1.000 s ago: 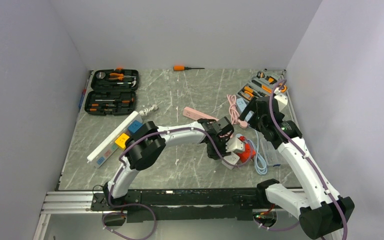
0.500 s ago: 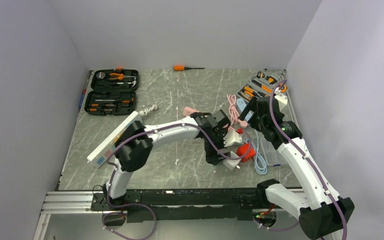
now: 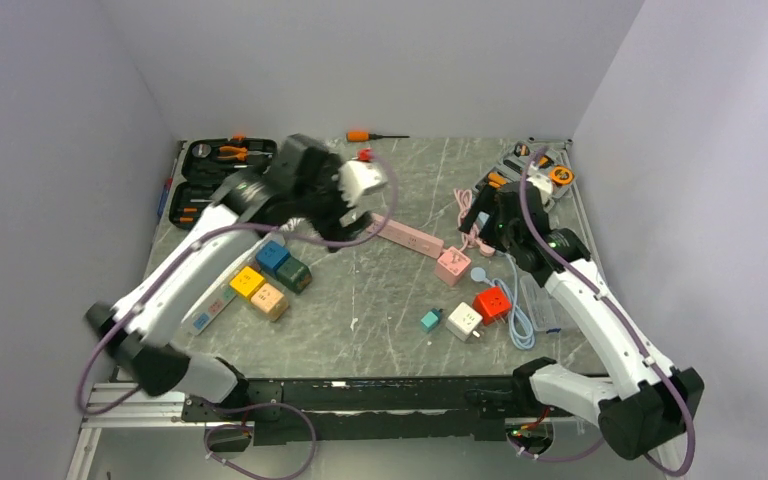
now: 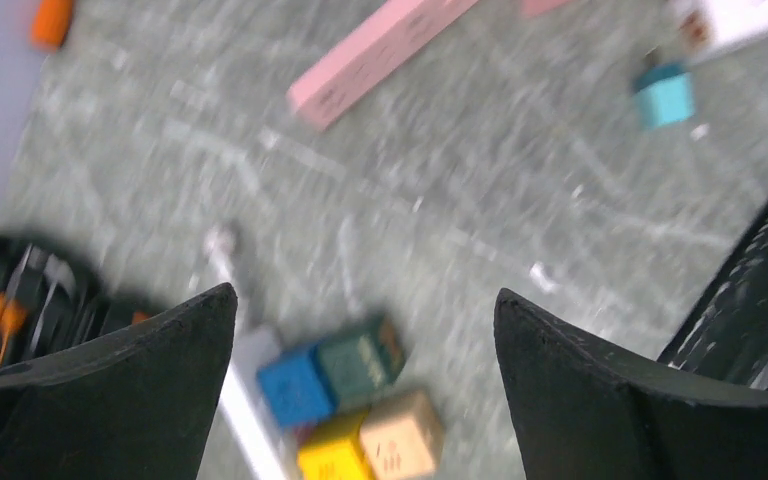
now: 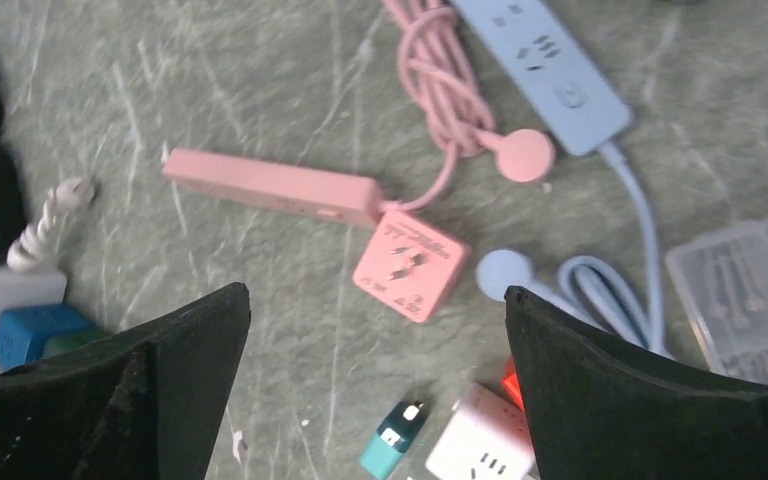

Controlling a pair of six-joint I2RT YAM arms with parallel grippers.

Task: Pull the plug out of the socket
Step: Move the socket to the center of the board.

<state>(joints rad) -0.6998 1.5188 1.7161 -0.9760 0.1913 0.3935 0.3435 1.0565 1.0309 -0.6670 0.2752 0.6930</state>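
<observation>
While the left claw [image 4: 365,296] hangs high over the table [image 3: 380,285], its jaws are spread wide and nothing sits between them; its wrist view is motion-blurred. Right claw [image 5: 375,295]: jaws likewise fully apart, empty, poised above the cluttered right half of the table. Directly under the right claw's gap lies a pink cube adapter [image 5: 410,265], tilted on a diagonal, touching the end of a pink power strip [image 5: 270,187] that runs off to the left. Nearer the arm bases, the teal plug [image 5: 392,438] lies flat on the table, pulled free: it sits just beside the white cube socket [image 5: 480,450], with a visible gap between them. A red cube socket [image 3: 491,303] sits just beside the white one on its far side. Beyond the pink adapter, a coiled pink cord [image 5: 440,85] and a blue power strip [image 5: 540,60] lie side by side. Left half of the table: four coloured cubes [image 3: 270,278] grouped together next to a white power strip [image 4: 250,400]. Open tool case [image 3: 210,180] at far left; orange-handled screwdriver [image 3: 360,135] against the back wall.
</observation>
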